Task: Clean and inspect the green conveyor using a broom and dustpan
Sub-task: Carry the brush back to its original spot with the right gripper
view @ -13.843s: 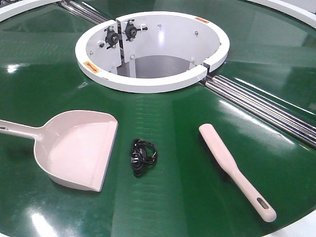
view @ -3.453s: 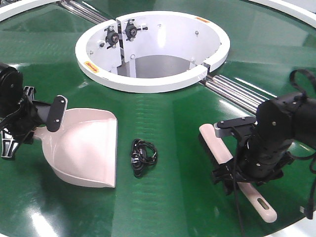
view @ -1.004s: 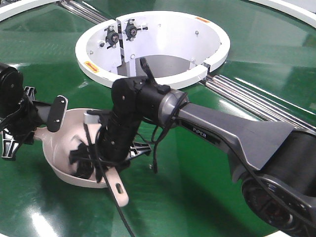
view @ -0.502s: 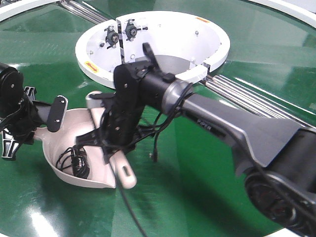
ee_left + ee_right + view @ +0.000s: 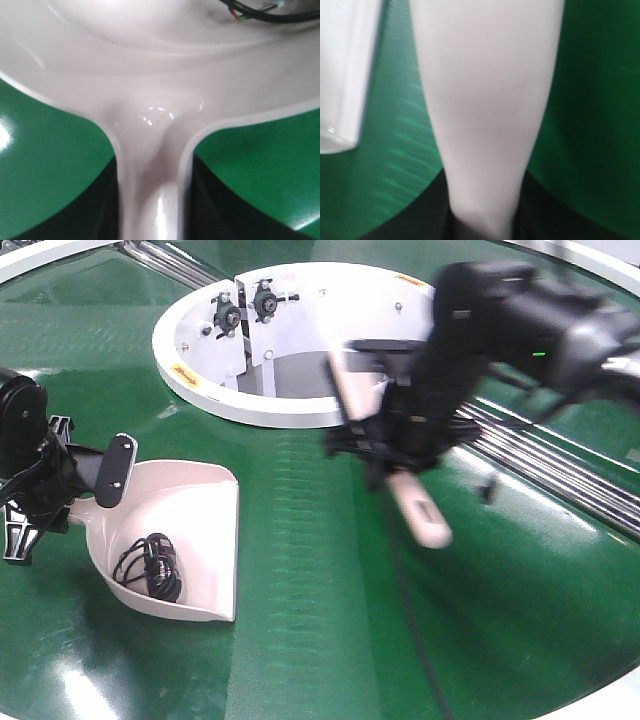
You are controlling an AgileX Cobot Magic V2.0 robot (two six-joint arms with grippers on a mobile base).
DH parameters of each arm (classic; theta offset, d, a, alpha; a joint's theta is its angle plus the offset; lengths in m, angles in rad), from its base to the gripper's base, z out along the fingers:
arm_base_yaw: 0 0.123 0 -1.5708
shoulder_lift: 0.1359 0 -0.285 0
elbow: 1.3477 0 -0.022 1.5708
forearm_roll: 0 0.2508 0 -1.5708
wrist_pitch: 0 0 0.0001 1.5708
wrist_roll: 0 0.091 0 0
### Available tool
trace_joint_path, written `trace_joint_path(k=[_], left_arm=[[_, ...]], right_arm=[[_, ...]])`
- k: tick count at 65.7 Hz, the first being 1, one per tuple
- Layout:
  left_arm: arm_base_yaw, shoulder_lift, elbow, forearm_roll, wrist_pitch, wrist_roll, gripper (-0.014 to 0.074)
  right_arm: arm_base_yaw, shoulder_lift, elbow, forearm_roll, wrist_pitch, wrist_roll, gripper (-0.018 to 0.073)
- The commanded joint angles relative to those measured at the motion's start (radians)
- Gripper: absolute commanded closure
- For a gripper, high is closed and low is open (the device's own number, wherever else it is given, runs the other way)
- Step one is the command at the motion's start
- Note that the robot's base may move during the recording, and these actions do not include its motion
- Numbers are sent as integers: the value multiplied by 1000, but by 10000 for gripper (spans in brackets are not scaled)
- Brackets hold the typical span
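The pale pink dustpan [image 5: 185, 525] rests on the green conveyor [image 5: 320, 640] at the left, with a black cable coil [image 5: 150, 565] lying inside it. My left gripper [image 5: 100, 485] is shut on the dustpan's thin handle [image 5: 150, 190], its dark jaws pressing both sides; the left gripper [image 5: 152, 220] and a bit of cable [image 5: 270, 12] show in the left wrist view. My right gripper [image 5: 400, 455] is shut on the broom [image 5: 415, 510] and holds it in the air just in front of the hub, blurred by motion. The broom [image 5: 485, 100] fills the right wrist view above the right gripper [image 5: 482, 220].
The white circular hub wall [image 5: 300, 405] stands behind the middle of the belt, and its rim [image 5: 342, 75] is close on the broom's left. Silver rollers [image 5: 560, 475] run diagonally at the right and at the top left.
My right arm has pulled the broom out of the dustpan's mouth and swung it up and to the right, toward the hub. The cable stays in the pan. The left arm is now still.
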Motion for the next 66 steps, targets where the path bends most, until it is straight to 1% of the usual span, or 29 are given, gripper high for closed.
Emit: trace_joint_path(k=[1, 7, 16, 20, 30, 38, 47, 58, 66], left_arm=[[-13, -39, -21, -8, 9, 25, 603], [-13, -39, -21, -8, 9, 25, 603], [-13, -39, -21, -8, 9, 25, 603], [-13, -39, -21, -8, 9, 25, 603], [-13, -39, -21, -8, 9, 25, 603], [-13, -39, -21, -8, 9, 25, 603], [-13, -39, -21, -8, 9, 25, 603], [-13, -39, -21, -8, 9, 25, 603], [-13, -39, -21, -8, 9, 25, 603]], right_arm=[[-58, -126, 76, 7, -38, -46, 564], [-99, -185, 180, 4, -84, -60, 564], [-140, -231, 311, 2, -107, -107, 564], [-144, -235, 355, 0, -107, -124, 564], [-144, -234, 447, -4, -126, -125, 564], [-144, -227, 487, -12, -152, -125, 564], [-144, -208, 495, -65, -163, -106, 562], [-144, -160, 495, -132, -121, -75, 560], [-144, -118, 495, -139, -106, -64, 557]])
